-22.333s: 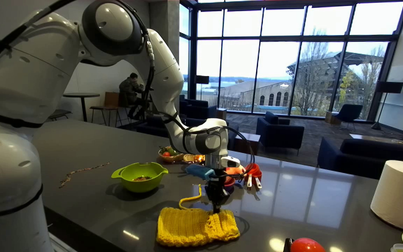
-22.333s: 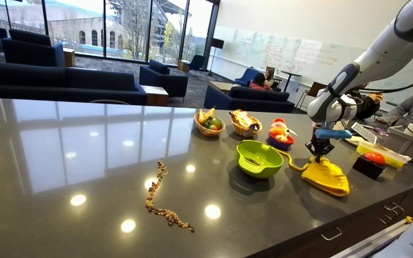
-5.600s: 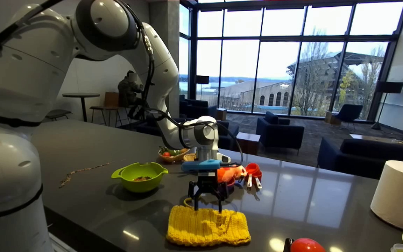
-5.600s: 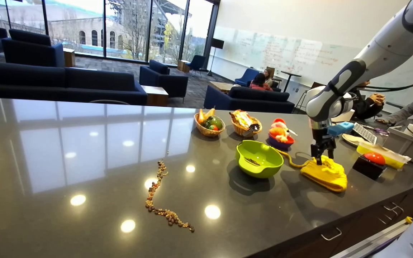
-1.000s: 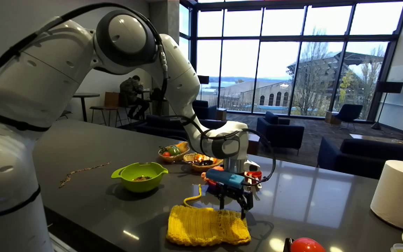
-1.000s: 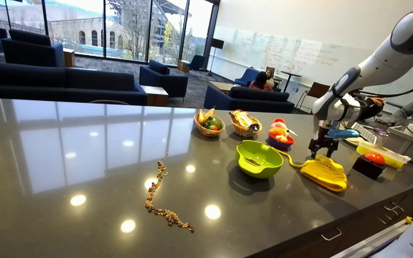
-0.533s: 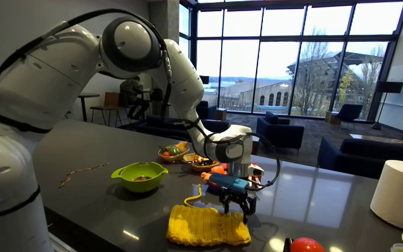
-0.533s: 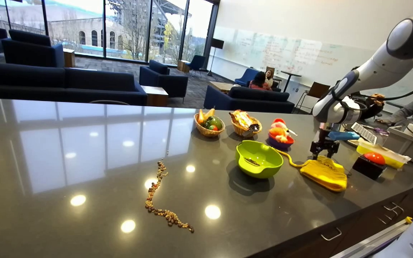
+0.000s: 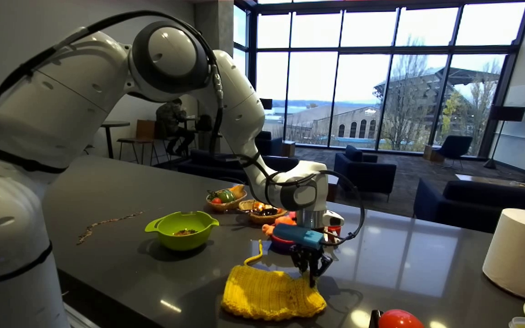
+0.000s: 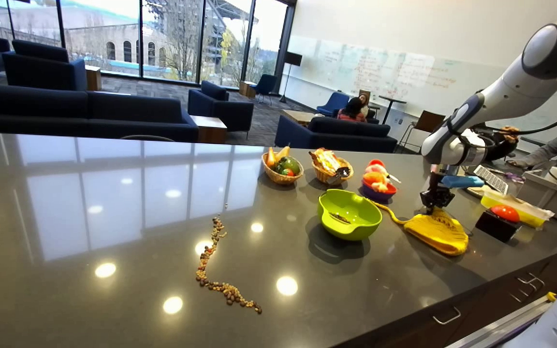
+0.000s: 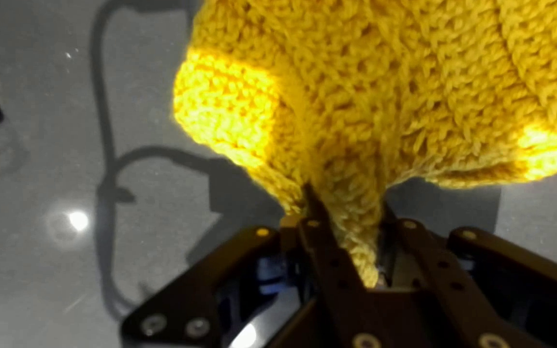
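My gripper (image 9: 310, 279) is closing on a bunched fold of a yellow knitted piece (image 9: 267, 294) lying on the dark counter. In the wrist view the fold of the yellow knit (image 11: 356, 87) runs up between the two dark fingers (image 11: 348, 208), which stand a little apart with the knit between them. The gripper also shows in an exterior view (image 10: 433, 209), at the knit's far edge. The rest of the knit (image 10: 435, 234) lies on the counter. A yellow cord (image 9: 254, 258) trails from it toward a green bowl (image 9: 181, 242) with small bits inside.
A fruit basket (image 10: 282, 179), a second basket (image 10: 325, 176) and a purple bowl (image 10: 379, 194) with pink-orange items stand farther back. A trail of seeds or nuts (image 10: 230, 292) lies on the counter. A red button box (image 10: 497, 228) and a paper roll (image 9: 520, 255) stand nearby.
The fingers, spread apart half a second ago, are closing on the knit and gathering its edge into a fold. Since 22 seconds ago, the knit has shifted slightly.
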Tool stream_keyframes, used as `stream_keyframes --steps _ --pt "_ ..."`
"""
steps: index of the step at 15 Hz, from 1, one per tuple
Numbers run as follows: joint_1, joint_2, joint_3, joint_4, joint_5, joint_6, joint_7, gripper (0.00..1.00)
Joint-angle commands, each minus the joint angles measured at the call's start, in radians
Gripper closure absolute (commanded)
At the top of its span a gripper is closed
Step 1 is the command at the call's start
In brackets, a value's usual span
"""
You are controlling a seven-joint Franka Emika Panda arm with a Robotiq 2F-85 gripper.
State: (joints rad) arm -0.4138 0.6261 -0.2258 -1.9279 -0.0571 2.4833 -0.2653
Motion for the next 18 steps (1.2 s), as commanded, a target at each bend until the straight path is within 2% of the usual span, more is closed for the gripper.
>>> stream_keyframes --steps 1,4,7,12,18 --pt "0.031 -0.042 -0.027 -0.062 -0.024 0.09 0.063 1.0" --pt "0.076 -0.06 -0.068 -0.107 -0.058 0.194 0.139 0.99" --pt "0.151 -0.069 -0.142 -0.153 -0.117 0.301 0.243 0.97" --pt "0.338 -0.067 -0.315 -0.229 -0.226 0.437 0.426 0.97" --pt "0.557 -0.101 -0.473 -0.353 -0.248 0.488 0.517 0.97"
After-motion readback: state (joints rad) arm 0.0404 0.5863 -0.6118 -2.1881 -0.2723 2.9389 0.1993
